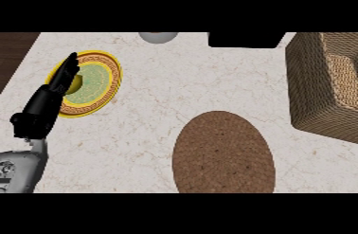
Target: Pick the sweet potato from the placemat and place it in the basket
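Inventory, left to right, each place given against the fingers of the 1 hand in view.

1. Left forearm [17, 171]: grey, entering from the lower left corner, behind and below the fingers.

2. Left hand [43, 103]: black, angled up and to the right. Fingers [67, 69] straight, held close together in a narrow blade, curled round nothing.

3. Plate [114, 73]: round, yellow rim, green patterned centre. Lies flat on the counter [174, 86]. The fingers reach over its left part, with the tips near its upper left rim. Whether they touch it cannot be told.

4. Bowl [157, 37]: pale grey, cut by the upper edge of the view, up and to the right of the fingertips, well apart from them.

5. Placemat [222, 152]: brown, woven, oval. Lies flat, down and well to the right of the fingers and apart from the plate. Its surface shows bare weave.

6. Black object [246, 39]: dark block at the upper edge, right of the bowl, far right of the fingertips. Its kind cannot be told.

7. Basket [308, 86]: brown wicker with thick walls, at the right edge, the item farthest from the fingers. Only part of its inside is in view.

8. Sweet potato: its place cannot be told from this view.
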### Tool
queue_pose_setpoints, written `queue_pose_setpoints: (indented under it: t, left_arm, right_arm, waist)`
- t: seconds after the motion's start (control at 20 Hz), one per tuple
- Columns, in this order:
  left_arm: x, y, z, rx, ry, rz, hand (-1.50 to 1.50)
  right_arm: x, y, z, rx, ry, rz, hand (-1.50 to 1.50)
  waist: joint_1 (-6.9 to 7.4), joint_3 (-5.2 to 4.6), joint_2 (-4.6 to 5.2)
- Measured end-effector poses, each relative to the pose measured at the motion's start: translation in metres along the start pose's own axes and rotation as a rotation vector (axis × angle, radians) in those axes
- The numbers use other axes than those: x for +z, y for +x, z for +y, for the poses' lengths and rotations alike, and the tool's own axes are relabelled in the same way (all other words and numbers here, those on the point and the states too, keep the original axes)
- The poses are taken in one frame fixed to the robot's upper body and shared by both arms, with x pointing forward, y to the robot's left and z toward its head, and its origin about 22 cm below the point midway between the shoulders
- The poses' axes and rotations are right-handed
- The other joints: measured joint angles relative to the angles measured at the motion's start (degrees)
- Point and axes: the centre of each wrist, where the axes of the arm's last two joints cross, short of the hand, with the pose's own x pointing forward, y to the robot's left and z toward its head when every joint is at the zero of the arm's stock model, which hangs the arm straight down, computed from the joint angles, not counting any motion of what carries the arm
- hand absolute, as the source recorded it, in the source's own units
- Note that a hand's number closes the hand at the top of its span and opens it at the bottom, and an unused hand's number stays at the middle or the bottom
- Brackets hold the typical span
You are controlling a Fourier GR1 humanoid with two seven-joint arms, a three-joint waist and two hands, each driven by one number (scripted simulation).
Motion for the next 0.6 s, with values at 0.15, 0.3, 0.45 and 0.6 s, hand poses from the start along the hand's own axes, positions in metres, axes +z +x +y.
queue_pose_setpoints:
  t: [0.15, 0.3, 0.45, 0.6]
  left_arm:
    - [0.001, -0.003, -0.001, -0.003, 0.001, 0.001, 0.0]
    - [0.005, -0.003, -0.006, -0.006, 0.004, 0.001, 0.0]
    - [0.009, -0.003, -0.001, -0.004, 0.013, 0.004, 0.0]
    - [0.005, 0.0, 0.003, -0.002, 0.019, 0.008, 0.0]
  right_arm:
    - [-0.006, -0.001, 0.009, 0.11, 0.023, 0.055, 1.5]
    - [-0.01, -0.001, 0.012, 0.226, 0.036, 0.095, 1.5]
    - [-0.013, -0.002, 0.011, 0.315, 0.048, 0.109, 1.5]
    - [-0.016, -0.003, 0.015, 0.366, 0.089, 0.109, -1.5]
  waist:
    - [-0.21, 0.01, 0.01]
    - [-0.32, 0.03, -0.03]
    - [-0.61, 0.03, -0.12]
    - [-0.92, 0.04, -0.16]
